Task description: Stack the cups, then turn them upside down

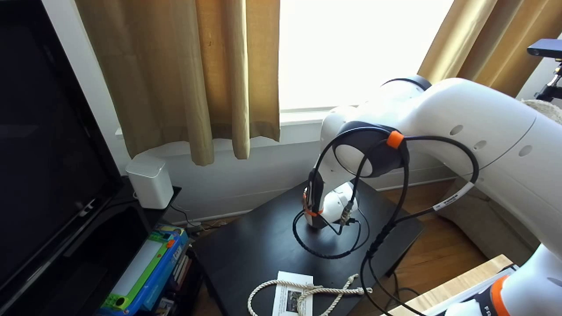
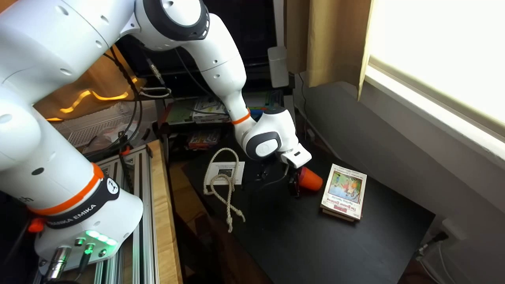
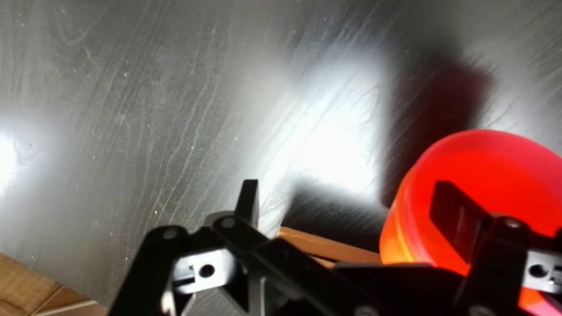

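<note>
In an exterior view an orange cup (image 2: 311, 180) is tilted on the dark table, its mouth end toward my gripper (image 2: 278, 182). Up close in the wrist view, the red cup mouth (image 3: 496, 162) fills the lower right, with orange and pinkish bands along its side; these look like nested layers, though I cannot tell how many. My gripper (image 3: 351, 202) stands wide open there. Its right finger (image 3: 452, 210) overlaps the cup's mouth, inside it or just in front. The left finger (image 3: 248, 199) is over bare table. The arm hides cup and fingers in the remaining exterior view.
Beside the cup lies a flat stack of books (image 2: 344, 192). A knotted rope (image 2: 230, 197) rests partly over a white printed card (image 2: 216, 171) near the table's robot side. Under the gripper in the wrist view shows a brown edge (image 3: 329, 246). A window wall borders the table (image 1: 263, 245).
</note>
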Motion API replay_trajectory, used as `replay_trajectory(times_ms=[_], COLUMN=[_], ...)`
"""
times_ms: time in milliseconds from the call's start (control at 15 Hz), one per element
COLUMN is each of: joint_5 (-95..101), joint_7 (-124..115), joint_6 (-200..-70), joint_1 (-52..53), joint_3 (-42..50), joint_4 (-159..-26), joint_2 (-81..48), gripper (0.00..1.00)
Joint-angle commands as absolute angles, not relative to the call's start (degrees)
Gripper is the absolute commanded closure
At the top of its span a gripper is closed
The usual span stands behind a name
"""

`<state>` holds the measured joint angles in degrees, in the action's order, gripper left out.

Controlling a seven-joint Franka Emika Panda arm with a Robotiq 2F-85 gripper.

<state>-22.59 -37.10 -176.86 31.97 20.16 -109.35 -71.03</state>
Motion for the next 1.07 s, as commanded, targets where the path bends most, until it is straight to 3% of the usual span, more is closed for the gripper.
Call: replay_trajectory(times_ms=[0,533,1000], joint_5=[-21.0,-18.5,-17.9], joint_7=[-36.7,-35.3,-24.0], joint_6=[-173.6,-166.5,-168.9], joint_1=[28.8,22.2,12.0], joint_3=[17.6,12.0,4.1], joint_4=[-109.7,-110.1,-112.9], joint_2=[-68.9,-65.1,-56.7], gripper=[0.00,0.00,0.00])
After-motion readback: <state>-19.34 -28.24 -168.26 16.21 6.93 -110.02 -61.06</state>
